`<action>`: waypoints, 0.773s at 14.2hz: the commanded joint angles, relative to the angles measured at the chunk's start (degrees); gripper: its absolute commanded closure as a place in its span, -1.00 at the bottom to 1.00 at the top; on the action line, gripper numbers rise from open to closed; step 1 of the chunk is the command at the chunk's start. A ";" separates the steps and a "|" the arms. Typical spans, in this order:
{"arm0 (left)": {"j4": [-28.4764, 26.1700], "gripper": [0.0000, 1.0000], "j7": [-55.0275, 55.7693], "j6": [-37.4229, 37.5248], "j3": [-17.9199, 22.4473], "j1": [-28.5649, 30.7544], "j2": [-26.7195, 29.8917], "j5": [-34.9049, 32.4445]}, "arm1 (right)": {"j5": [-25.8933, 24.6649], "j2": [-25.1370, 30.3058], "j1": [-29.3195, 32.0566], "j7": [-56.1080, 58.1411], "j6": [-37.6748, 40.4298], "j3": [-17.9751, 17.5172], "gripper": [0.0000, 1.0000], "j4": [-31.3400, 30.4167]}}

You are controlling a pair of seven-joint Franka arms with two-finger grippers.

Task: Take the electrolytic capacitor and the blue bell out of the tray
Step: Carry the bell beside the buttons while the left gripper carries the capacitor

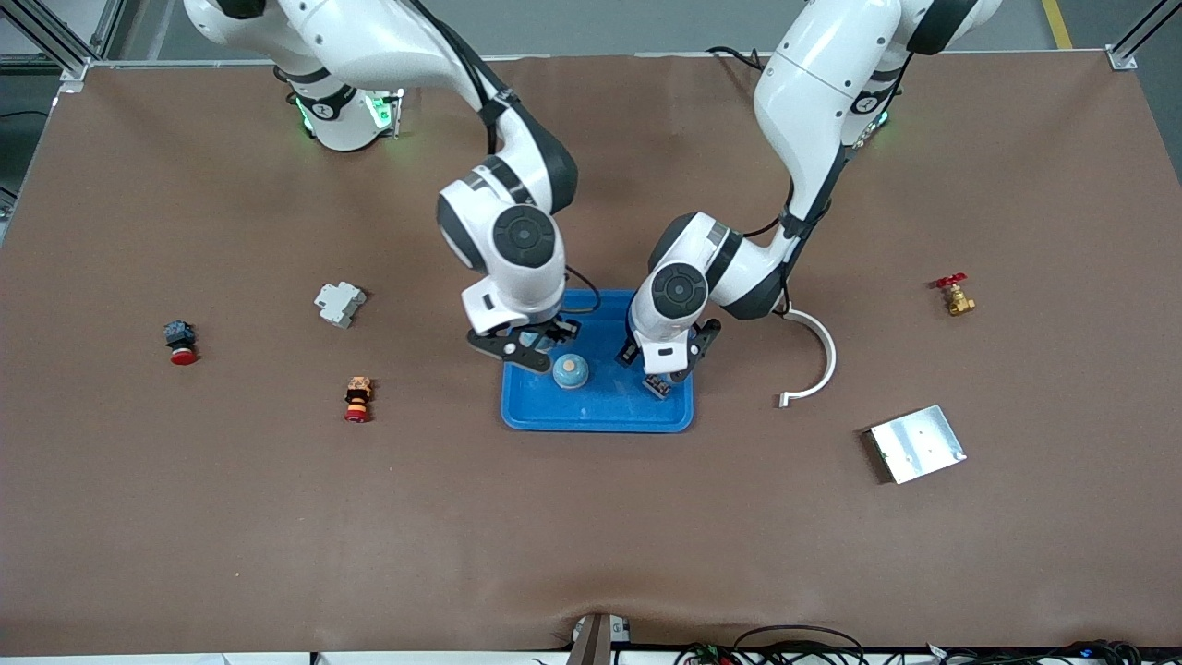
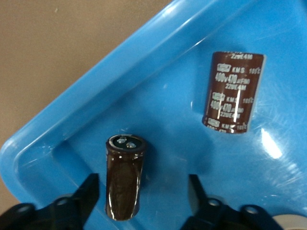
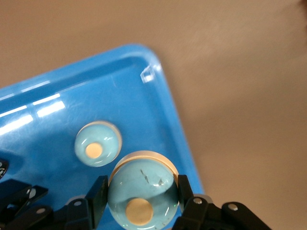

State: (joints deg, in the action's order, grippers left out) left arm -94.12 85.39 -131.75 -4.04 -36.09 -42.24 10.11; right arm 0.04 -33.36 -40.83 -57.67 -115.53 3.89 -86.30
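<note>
Tray (image 1: 600, 416) holds two capacitors (image 2: 231, 93) and a bell (image 1: 570, 371); left gripper (image 2: 143, 199) straddles one capacitor, fingers apart; right gripper (image 3: 139, 199) clamps another bell (image 3: 141, 196)

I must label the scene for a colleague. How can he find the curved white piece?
Start at the blue plastic tray mid-table. Toward the left arm's end lies the curved white piece, a thin half-ring flat on the brown cloth. The nearby square metal plate is flat and grey.
</note>
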 commanded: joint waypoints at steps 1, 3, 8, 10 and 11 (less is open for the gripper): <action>-0.54 0.47 1.36 -0.61 0.08 -0.29 0.40 -0.62 | -3.98 6.36 2.33 3.42 0.83 -0.55 1.00 -4.91; -0.54 0.91 1.54 -0.61 0.08 -0.21 0.40 -0.70 | -5.49 9.96 5.13 9.82 0.74 -0.55 1.00 -8.17; -0.80 1.00 1.54 -0.61 0.08 0.06 1.80 -0.70 | -5.41 17.88 12.61 23.10 -1.19 -0.64 1.00 -16.25; -1.59 1.00 1.36 0.79 0.17 0.23 4.17 -0.70 | -5.41 21.13 15.59 28.63 -3.38 -0.64 1.00 -20.46; -2.03 1.00 1.01 2.27 0.17 0.32 5.75 -0.88 | -5.41 22.97 17.18 31.53 -4.87 -0.64 1.00 -23.18</action>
State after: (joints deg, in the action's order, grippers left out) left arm -94.05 85.52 -131.73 -4.00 -35.85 -40.87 10.11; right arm -4.57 -16.17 -26.71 -30.63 -117.25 4.35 -102.05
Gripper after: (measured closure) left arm 0.665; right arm 0.370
